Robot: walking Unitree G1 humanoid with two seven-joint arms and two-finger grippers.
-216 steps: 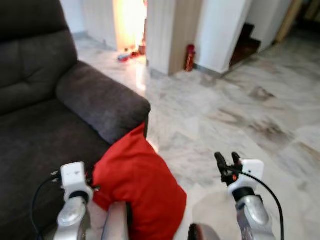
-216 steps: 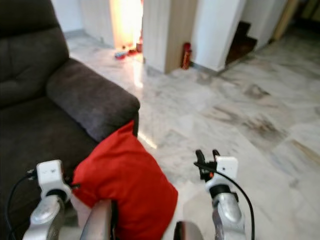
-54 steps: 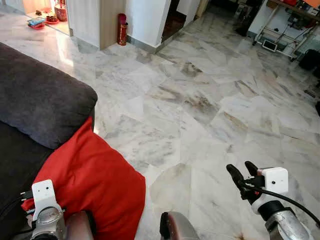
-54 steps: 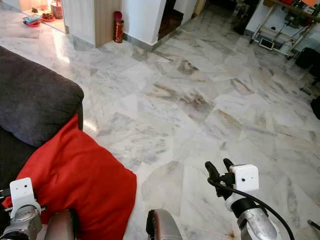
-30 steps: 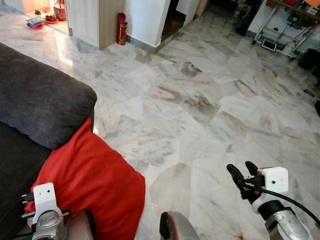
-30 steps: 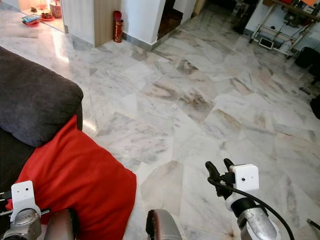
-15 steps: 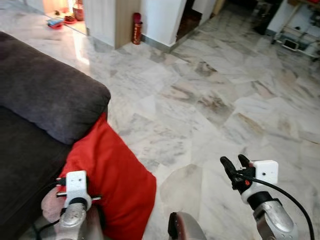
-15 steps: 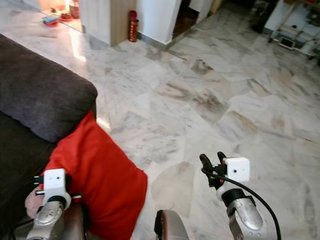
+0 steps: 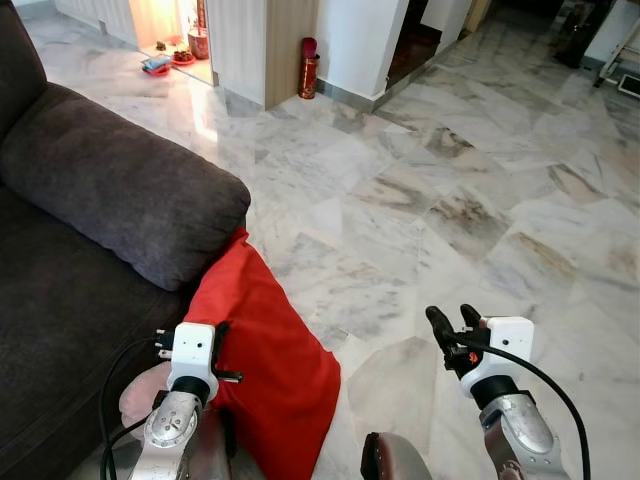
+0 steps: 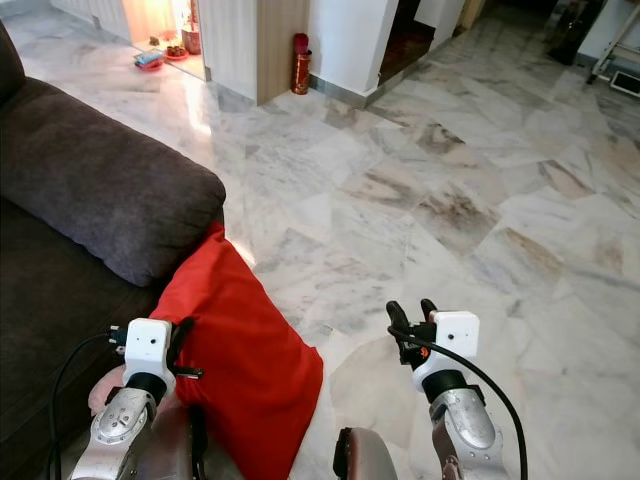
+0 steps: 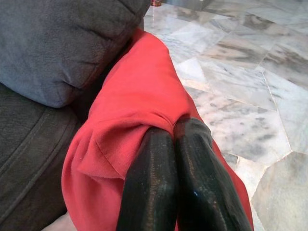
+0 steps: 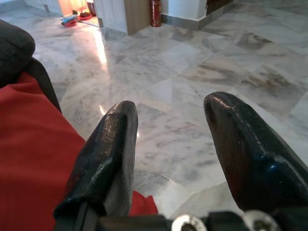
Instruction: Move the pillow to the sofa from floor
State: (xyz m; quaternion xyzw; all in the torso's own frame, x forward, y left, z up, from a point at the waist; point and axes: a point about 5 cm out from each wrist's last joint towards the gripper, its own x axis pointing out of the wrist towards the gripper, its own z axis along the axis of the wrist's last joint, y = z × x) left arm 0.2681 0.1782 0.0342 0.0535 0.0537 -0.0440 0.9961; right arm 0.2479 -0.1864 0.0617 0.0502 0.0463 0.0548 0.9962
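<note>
Carrying is judged the step in hand: red pillow (image 9: 262, 350), hanging by the sofa (image 9: 95, 240) armrest, is pinched in the closed left gripper (image 11: 175, 132). Right gripper (image 12: 166, 139) is held apart, empty. Next, a lift onto the seat is called for.

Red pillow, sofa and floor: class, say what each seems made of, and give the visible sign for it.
Red pillow: thin woven cloth, matte; it creases and bunches where the left gripper pinches it.
Sofa: dark grey fabric, probably microfibre or suede-like; a soft, dull nap with stitched seams.
Floor: polished marble or marble-look tile; grey-brown veining, joint lines and a glossy reflection.
</note>
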